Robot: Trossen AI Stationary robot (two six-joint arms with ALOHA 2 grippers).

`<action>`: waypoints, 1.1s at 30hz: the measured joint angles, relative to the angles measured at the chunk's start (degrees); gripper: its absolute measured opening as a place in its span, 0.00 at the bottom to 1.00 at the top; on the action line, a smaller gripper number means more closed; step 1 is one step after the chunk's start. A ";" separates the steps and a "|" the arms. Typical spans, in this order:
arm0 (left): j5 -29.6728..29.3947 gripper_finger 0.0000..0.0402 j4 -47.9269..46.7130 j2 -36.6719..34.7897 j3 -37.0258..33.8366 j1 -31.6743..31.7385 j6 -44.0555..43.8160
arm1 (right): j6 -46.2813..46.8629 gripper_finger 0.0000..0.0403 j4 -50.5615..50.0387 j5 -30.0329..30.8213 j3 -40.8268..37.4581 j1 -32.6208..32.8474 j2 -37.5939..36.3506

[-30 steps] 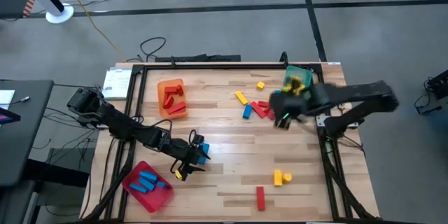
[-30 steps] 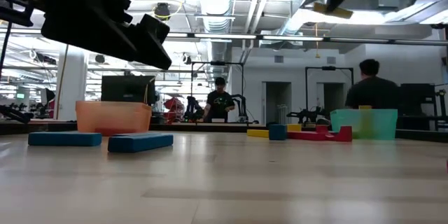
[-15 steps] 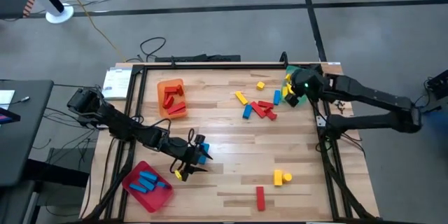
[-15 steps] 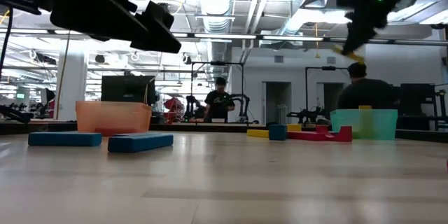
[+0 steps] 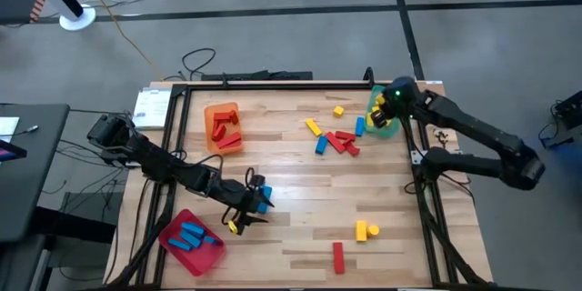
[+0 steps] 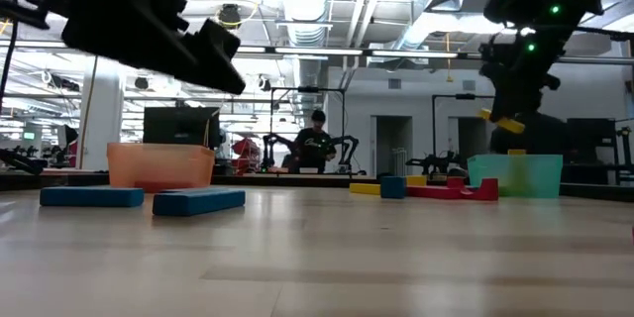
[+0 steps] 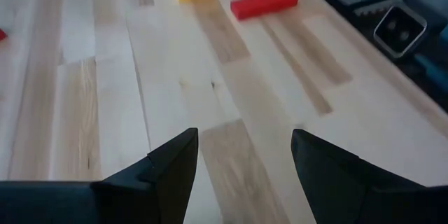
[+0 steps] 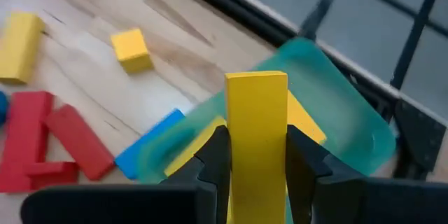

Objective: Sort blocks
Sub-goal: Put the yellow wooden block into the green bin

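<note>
My right gripper (image 5: 384, 114) hovers over the green tray (image 5: 393, 127) at the table's far right, shut on a yellow bar (image 8: 256, 105). Other yellow blocks lie in that tray. In the low view the bar (image 6: 505, 119) hangs above the tray (image 6: 515, 173). My left gripper (image 5: 247, 207) is open above the table near the left. Two blue blocks (image 5: 264, 200) lie flat beside it, seen in the low view as blue bars (image 6: 198, 200). The red tray (image 5: 211, 256) holds blue blocks. The orange tray (image 5: 223, 109) holds red ones. My right gripper pinches the yellow bar between its two fingers (image 8: 213, 150), which lie on two opposite long faces of its nearer half (image 8: 256, 154). The bar runs on past the fingertips, along the fingers. It is lifted clear and hangs tilted above the green tray.
Loose red, blue and yellow blocks (image 5: 338, 139) lie clustered left of the green tray, with a yellow cube (image 5: 338, 110) beyond them. A yellow block (image 5: 366, 230) and a red bar (image 5: 338, 256) lie near the front edge. Black rails frame the table. A person (image 6: 315, 149) stands far behind.
My right gripper has carried the yellow bar from above the block cluster toward the table's far right corner, and has come down over the green tray. Its fingers have stayed shut on the bar.
</note>
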 joint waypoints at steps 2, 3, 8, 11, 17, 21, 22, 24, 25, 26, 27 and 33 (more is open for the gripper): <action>-0.09 0.56 -1.89 0.00 0.00 0.00 -0.03 | 0.12 0.25 -0.67 -0.99 0.02 -1.53 0.98; -0.41 0.56 -2.93 0.00 0.00 0.00 -0.12 | 0.14 0.25 -0.95 -1.55 0.02 -2.10 1.49; -5.60 0.56 -8.80 -0.43 0.04 0.00 -0.79 | 0.16 0.25 -1.06 -4.13 0.02 -3.16 4.57; -8.25 0.56 -14.08 -1.93 0.31 0.21 -2.11 | 0.18 0.25 -0.99 -4.14 0.02 -3.19 6.46; -11.58 0.56 -27.45 -8.96 0.66 0.24 -6.01 | 0.23 0.25 -0.79 -4.11 0.06 -5.27 8.03; -13.29 0.60 -39.53 -13.67 0.66 0.24 -11.25 | 0.31 0.25 -0.83 -4.15 0.06 -7.54 8.01; -13.23 0.61 -42.53 -14.38 0.63 0.24 -12.76 | 0.32 0.25 -0.79 -4.22 0.06 -7.83 8.01; -12.32 0.64 -46.89 -15.12 0.57 0.24 -15.41 | 0.39 0.25 -0.67 -4.45 0.06 -7.93 8.02; -10.54 0.65 -47.93 -15.17 0.21 0.24 -16.53 | 0.40 0.25 -0.59 -4.70 0.06 -7.91 8.15; -8.46 0.66 -48.46 -15.12 -0.23 0.25 -17.13 | 0.42 0.26 -0.47 -5.12 0.06 -7.91 8.40; -6.45 0.67 -48.13 -14.89 -0.75 0.24 -17.63 | 0.63 0.26 -0.42 -5.68 0.06 -7.91 8.55; -2.47 0.69 -43.58 -12.09 -3.64 0.26 -18.86 | 1.70 0.26 -0.28 -7.71 0.06 -8.04 8.53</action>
